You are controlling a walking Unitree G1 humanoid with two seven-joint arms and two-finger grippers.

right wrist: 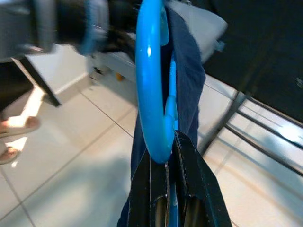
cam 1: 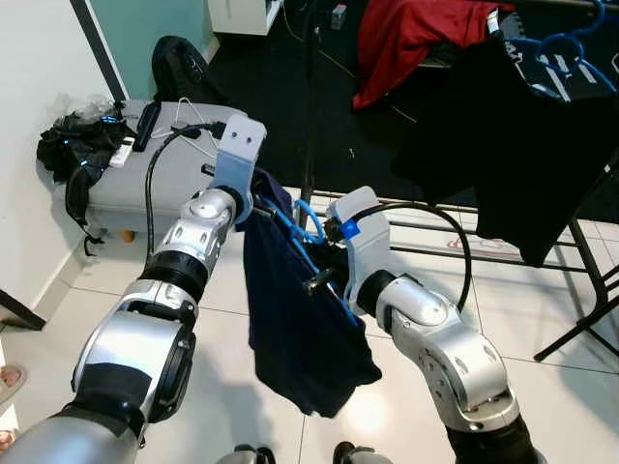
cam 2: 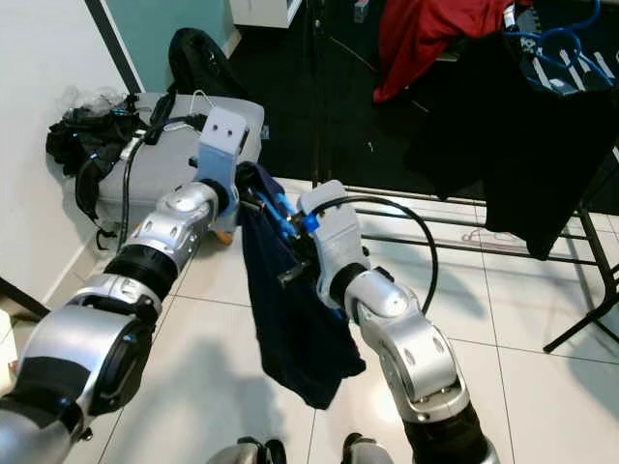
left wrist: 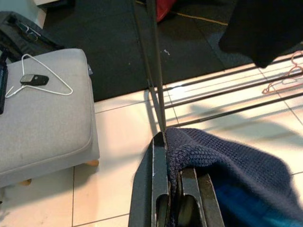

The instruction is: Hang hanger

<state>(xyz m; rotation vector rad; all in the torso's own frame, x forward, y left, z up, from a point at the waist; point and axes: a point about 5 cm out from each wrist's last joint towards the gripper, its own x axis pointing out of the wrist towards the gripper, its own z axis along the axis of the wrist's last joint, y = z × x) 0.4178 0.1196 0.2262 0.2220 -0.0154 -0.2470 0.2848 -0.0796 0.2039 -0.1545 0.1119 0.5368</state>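
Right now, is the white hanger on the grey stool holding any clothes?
No, the white hanger lies bare on the grey stool, with just a small dark gadget resting on it.

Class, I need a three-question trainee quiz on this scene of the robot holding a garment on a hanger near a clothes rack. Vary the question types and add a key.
1. True or false: the left hand pinches the navy garment.
2. What does the right hand grip?
A. a white wire hanger
B. the blue hanger
C. the red cloth
3. Fill in: the white wire hanger lies on the grey ______.

Key
1. True: the left wrist view shows knit fabric clamped between its fingers.
2. B: the blue plastic sits between its fingers in the right wrist view.
3. Ottoman, beside the wall, away from the clothes rack.
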